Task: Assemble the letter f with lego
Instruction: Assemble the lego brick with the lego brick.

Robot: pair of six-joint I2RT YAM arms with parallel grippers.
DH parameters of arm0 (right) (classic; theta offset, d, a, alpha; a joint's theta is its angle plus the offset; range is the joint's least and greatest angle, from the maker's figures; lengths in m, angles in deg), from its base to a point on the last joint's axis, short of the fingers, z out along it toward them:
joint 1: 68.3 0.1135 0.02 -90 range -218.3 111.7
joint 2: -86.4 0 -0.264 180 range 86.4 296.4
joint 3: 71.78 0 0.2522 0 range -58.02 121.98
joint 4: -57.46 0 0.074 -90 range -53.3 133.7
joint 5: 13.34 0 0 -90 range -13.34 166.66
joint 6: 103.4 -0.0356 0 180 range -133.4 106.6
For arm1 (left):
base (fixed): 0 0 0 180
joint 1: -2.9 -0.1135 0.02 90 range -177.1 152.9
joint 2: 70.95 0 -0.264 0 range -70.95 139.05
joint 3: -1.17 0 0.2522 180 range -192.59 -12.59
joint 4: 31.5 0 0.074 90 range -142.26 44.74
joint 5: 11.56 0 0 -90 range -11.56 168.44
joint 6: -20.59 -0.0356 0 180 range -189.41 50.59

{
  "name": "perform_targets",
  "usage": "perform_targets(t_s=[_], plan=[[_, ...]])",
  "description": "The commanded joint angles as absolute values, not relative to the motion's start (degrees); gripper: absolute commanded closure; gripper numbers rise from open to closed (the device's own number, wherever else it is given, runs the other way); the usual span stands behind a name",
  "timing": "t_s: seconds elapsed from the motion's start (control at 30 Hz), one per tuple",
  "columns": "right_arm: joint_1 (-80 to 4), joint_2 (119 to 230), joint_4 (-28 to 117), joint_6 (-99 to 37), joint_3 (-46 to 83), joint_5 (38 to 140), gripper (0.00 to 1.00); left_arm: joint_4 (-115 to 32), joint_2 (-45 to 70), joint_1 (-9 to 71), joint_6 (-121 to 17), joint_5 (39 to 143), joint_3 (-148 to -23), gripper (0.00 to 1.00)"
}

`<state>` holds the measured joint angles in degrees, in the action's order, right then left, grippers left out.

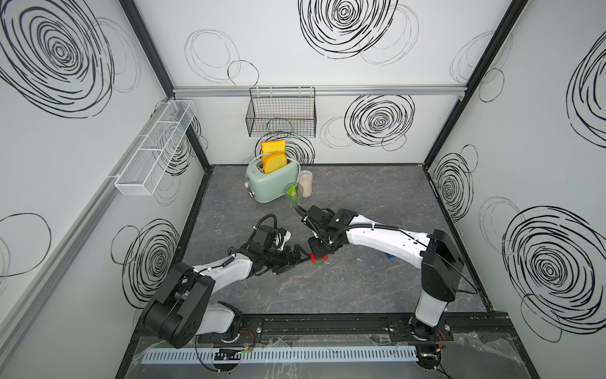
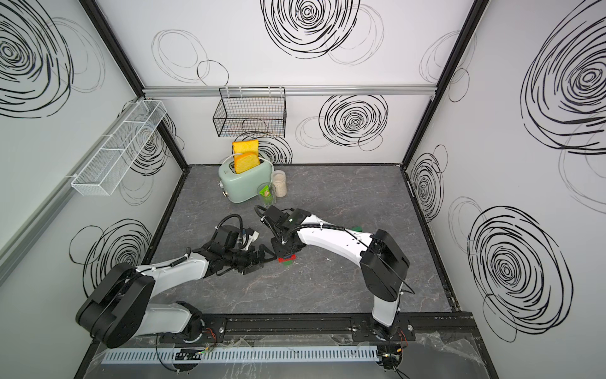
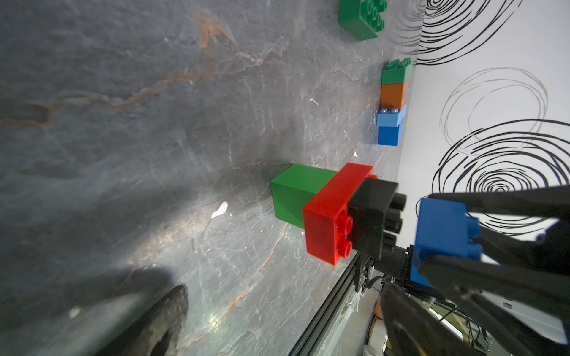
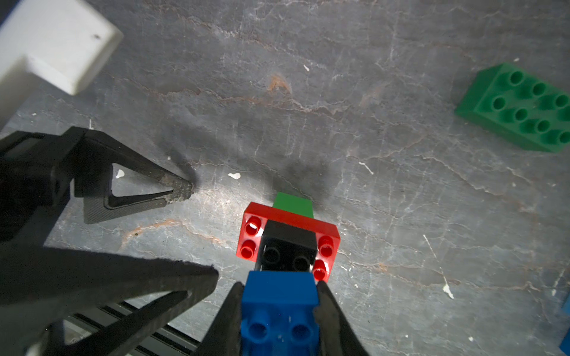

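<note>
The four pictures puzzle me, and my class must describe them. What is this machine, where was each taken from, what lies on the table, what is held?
It is a robot: two arms on a table, each ending in a claw. Two pictures look down from overhead; the other two come from cameras on the wrists. The right claw is shut on a blue brick, just over a green, red and black stack. The left claw is open and empty beside it. A loose green brick and a second stack are there too; a toaster stands at the back.
</note>
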<state>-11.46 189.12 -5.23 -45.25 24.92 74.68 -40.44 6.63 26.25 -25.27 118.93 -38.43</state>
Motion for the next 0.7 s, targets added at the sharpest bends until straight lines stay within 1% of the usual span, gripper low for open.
perform_targets(t_s=[0.0, 0.67], plan=[[-11.25, 189.67, -4.07, -46.75, 24.08, 73.54, 0.68, -39.52, 7.23, 25.71, -25.35, 119.71, -38.49, 0.01], [-10.99, 190.03, -3.41, -49.83, 21.74, 72.04, 0.69, -41.53, 6.75, 23.38, -26.43, 120.01, -38.34, 0.00]])
